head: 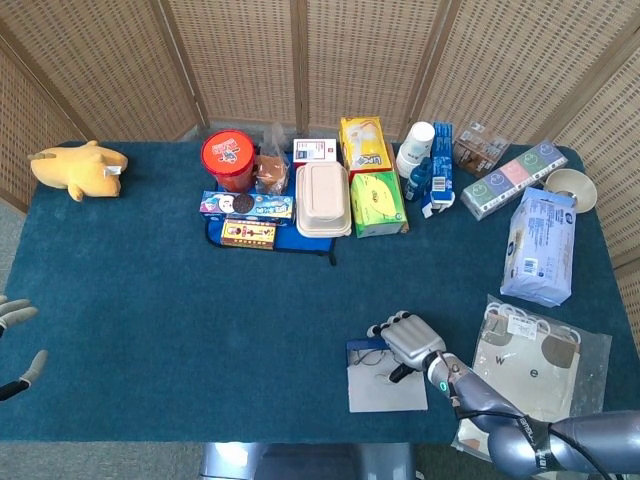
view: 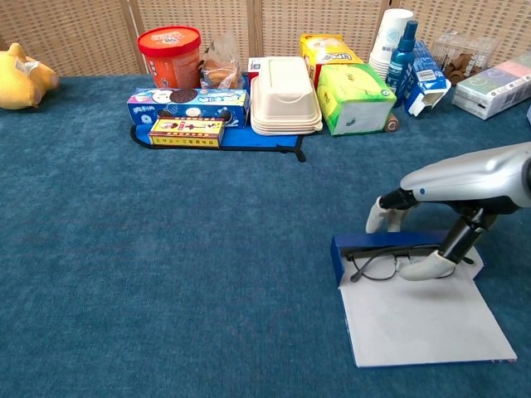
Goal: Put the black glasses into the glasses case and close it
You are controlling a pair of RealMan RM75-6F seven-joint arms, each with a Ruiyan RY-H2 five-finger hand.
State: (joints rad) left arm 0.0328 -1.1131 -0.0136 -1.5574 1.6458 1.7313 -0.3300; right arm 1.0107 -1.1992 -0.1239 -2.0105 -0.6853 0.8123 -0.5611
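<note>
The glasses case [view: 365,243] lies open at the front right of the table, a low blue wall with a white flap [view: 423,319] spread toward me. Black glasses [view: 373,267] lie folded just inside the blue wall. My right hand [view: 452,178] grips the case, with fingers [view: 386,217] behind the wall and the thumb in front, over the right half of the glasses. In the head view the same hand [head: 405,340] covers the case [head: 385,390] from the right. My left hand [head: 15,340] hovers at the far left table edge, fingers apart, holding nothing.
A clear plastic bag [head: 530,350] lies just right of the case. Snack boxes, a white lunch box [view: 284,95], a green tissue box [view: 357,99] and bottles line the back. A yellow plush toy [head: 78,167] sits far left, a blue tissue pack [head: 540,245] at right.
</note>
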